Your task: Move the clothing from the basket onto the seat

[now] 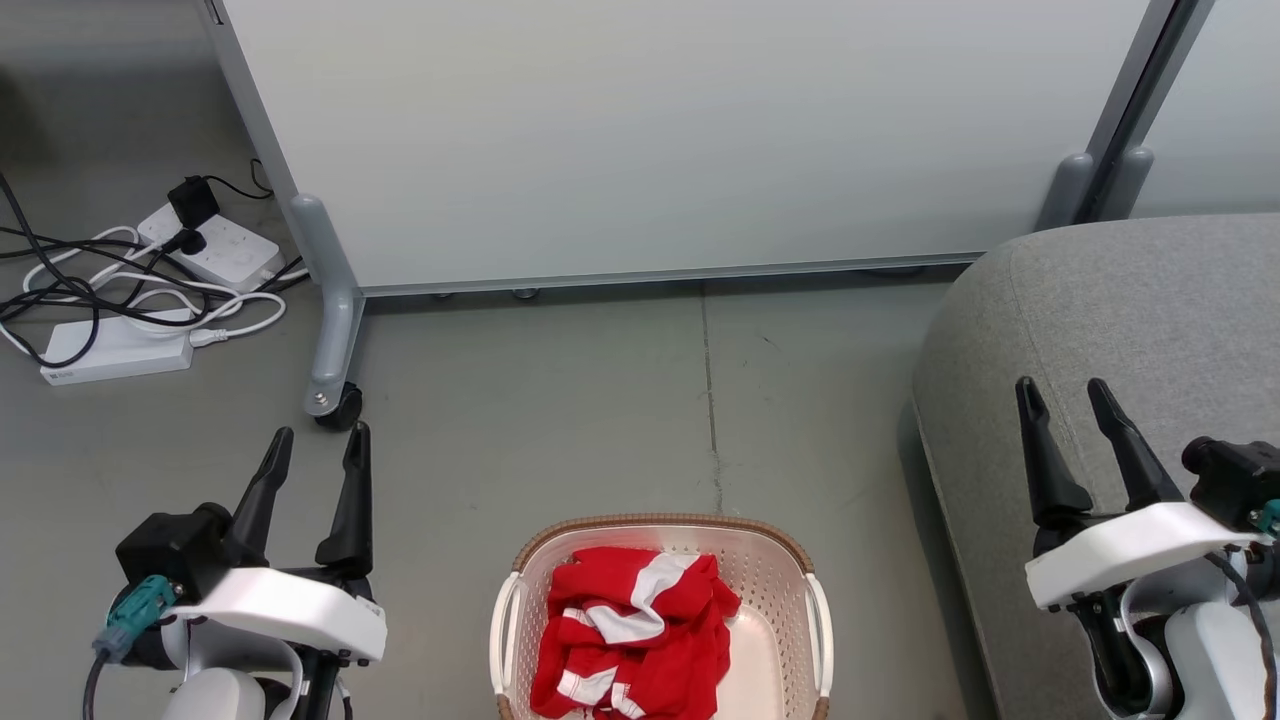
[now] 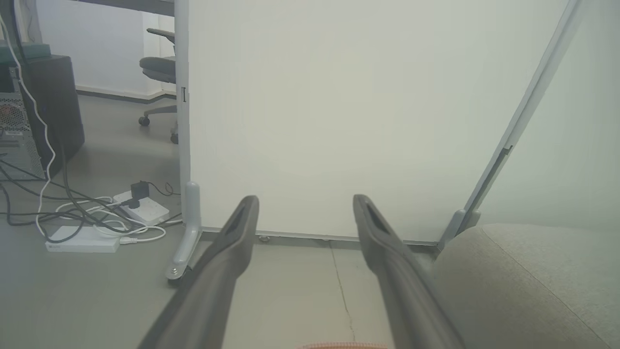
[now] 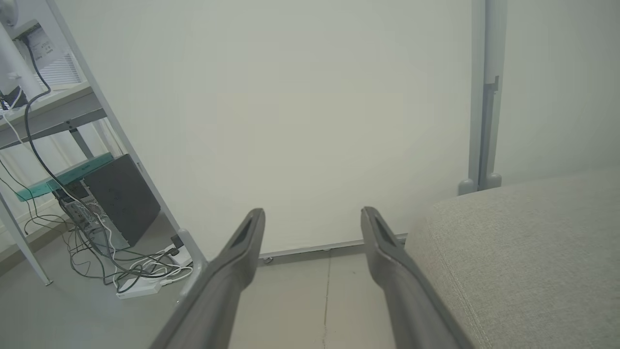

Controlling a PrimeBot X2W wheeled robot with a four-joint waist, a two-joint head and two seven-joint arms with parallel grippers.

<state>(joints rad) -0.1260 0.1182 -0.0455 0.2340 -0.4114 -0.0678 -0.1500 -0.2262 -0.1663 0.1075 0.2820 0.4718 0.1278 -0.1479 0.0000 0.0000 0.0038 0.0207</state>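
The red clothing [image 1: 630, 630] with its white stripes lies bunched in the basket [image 1: 775, 575], filling the left and middle of it and leaving bare cream bottom at the right. The basket stands on the grey floor [image 1: 600, 400] at the bottom middle of the head view, between the two arms. The seat [image 1: 1120, 320] — grey and round-edged — is off to the robot's right, apart from the basket with a strip of floor between them. The left pincer [image 1: 320, 432] hangs over bare floor left of the basket, its two dark fingers spread wide and holding nothing. The right pincer [image 1: 1060, 388] is just as wide and empty, and in the head view it shows against the seat's near edge. Beyond stands a white panel [image 1: 650, 140] on a grey foot with a caster [image 1: 340, 408], and left of that two white power strips [image 1: 215, 250] lie in a tangle of cables [image 1: 90, 290].
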